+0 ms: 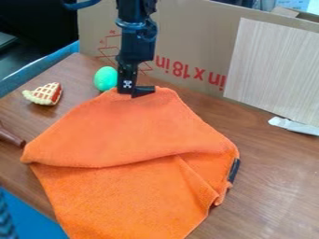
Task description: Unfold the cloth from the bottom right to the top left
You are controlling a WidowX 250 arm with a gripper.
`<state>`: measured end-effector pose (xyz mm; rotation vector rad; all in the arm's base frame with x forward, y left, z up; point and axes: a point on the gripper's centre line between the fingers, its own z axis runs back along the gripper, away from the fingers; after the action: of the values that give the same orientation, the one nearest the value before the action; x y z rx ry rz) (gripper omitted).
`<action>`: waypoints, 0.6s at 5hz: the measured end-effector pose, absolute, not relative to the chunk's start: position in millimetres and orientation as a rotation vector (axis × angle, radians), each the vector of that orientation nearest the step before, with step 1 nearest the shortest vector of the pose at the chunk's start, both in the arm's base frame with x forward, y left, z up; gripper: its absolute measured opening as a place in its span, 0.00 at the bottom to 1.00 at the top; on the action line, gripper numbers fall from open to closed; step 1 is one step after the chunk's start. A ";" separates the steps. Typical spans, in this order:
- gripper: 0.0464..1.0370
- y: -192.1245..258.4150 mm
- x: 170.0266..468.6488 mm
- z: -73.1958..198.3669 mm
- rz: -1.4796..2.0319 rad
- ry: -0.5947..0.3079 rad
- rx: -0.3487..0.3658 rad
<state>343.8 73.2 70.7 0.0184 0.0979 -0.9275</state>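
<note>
Nearest the camera, the lower part of the orange cloth (124, 200) lies broad and fairly flat, running down past the near edge of the picture. Above it a long, soft edge crosses most of the cloth, where an upper layer lies over the lower one. At the right, smaller folds bunch beside a dark strip (233, 171) on the cloth's border. The whole piece is spread on the brown worktop (280, 186).

I judge it light and limp, with a towel-like nap that should give good grip and little slip. Nothing in it will break, but it won't push flat like card; it has to be drawn. I'd take a small pinch of the top layer only, at a free edge or corner, since a deep bite could drag both layers together.

Farther back, a brown object (9, 135) sits at the left, just beside the cloth's left corner, and beyond it a toy pie slice (45, 94).

My tool (135, 95) is at the cloth's far edge, pointing down against it; whether it has fabric pinched, I cannot tell. Just beside it sits a green ball (106, 78), which a sideways pull could knock. Behind stands a cardboard box (187, 51).
</note>
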 end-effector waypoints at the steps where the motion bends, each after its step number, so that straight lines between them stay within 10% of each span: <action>1: 0.00 77.1 355.9 68.1 -0.942 0.122 0.009; 3: 0.02 83.8 378.1 60.9 -0.973 0.154 0.010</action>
<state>378.1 83.8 60.9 0.0099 0.1539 -0.9733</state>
